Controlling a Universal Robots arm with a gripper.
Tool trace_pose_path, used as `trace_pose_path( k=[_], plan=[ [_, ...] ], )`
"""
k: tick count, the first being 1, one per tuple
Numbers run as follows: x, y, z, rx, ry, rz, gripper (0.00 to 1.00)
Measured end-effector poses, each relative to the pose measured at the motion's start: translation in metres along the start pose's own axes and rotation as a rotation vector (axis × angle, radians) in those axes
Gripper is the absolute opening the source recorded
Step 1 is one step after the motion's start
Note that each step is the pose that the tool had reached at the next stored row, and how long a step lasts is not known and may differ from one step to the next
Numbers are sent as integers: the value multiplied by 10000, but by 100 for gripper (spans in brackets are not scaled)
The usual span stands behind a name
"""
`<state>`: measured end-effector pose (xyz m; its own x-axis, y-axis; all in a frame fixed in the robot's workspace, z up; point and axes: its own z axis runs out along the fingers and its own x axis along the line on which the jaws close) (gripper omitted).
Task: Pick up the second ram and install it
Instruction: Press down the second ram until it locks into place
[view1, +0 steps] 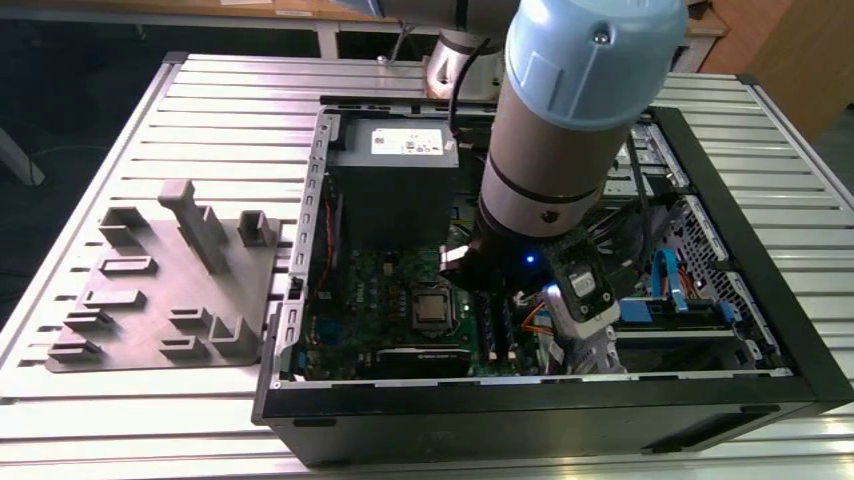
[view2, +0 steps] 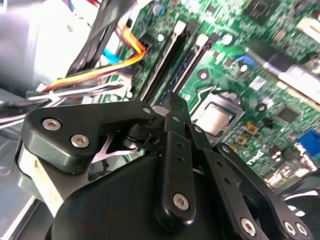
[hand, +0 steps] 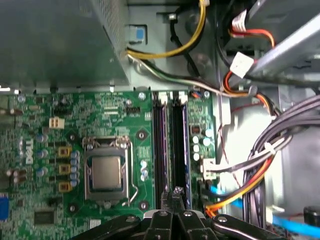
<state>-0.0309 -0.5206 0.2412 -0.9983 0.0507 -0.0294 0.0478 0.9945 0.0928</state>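
Down inside the open black desktop computer case (view1: 747, 330), the black-fingered gripper (hand: 173, 196) at the end of the grey and pale-blue robot arm (view1: 567, 120) hangs just over the green motherboard (hand: 125, 150). Both wrist views show its two fingertips (view2: 176, 112) pressed together, with no gap between them and no board visibly caught there — they sit at the near end of the long black memory slots (hand: 172, 145).

The second ram, a long thin dark memory stick (hand: 178, 147), appears to lie already in one of those slots, running parallel to its neighbour; from these angles I cannot tell with certainty which of the dark strips is stick and which is bare slot rail, nor whether it is fully seated.

Beside the slots sits the square silver processor in its metal socket frame (hand: 106, 172). On the other side of the slots, a bundle of orange, yellow and black cables (hand: 250, 185) curves past — close to the gripper but apart from it.

In the exterior view, a grey plastic fixture with upright blocks (view1: 167, 285) rests on the ribbed metal table (view1: 120, 130), at the exterior view's left of the case.
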Motion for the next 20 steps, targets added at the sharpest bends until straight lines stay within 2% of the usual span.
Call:
trace_pose_path(
  k=[6, 9, 20],
  plan=[
    [7, 129, 13, -1, 0, 0, 7],
    [8, 163, 17, -2, 0, 0, 7],
    [9, 177, 6, -2, 0, 0, 7]
  ],
)
